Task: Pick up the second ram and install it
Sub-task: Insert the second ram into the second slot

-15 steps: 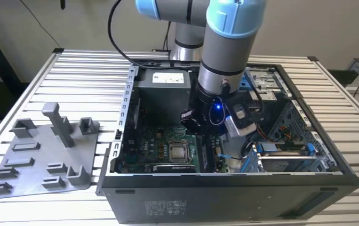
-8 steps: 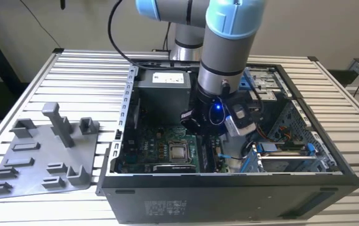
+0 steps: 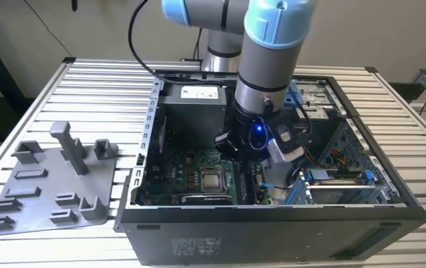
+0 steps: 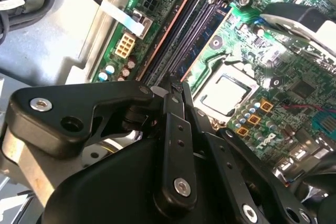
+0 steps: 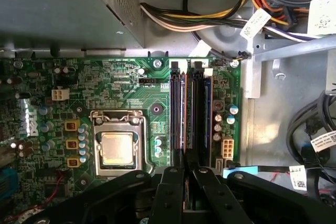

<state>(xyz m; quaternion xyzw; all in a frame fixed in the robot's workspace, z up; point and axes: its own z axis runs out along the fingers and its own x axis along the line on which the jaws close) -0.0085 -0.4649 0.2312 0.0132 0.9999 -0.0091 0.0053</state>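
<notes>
you're at the slots | gripper [image 5: 186, 174] fingers together on second ram [image 5: 190, 129], edge-on over motherboard [image 5: 105, 87] memory slots | pick done, seating unconfirmed, tray [image 3: 49, 184] bare

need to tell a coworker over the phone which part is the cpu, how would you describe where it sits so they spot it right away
Look into the open computer case on the slatted table and find the green motherboard on its floor. The cpu is the square silver plate near the board's middle, beside the long black memory slots. It is the one flat, shiny metal square, held in a metal frame.
</notes>
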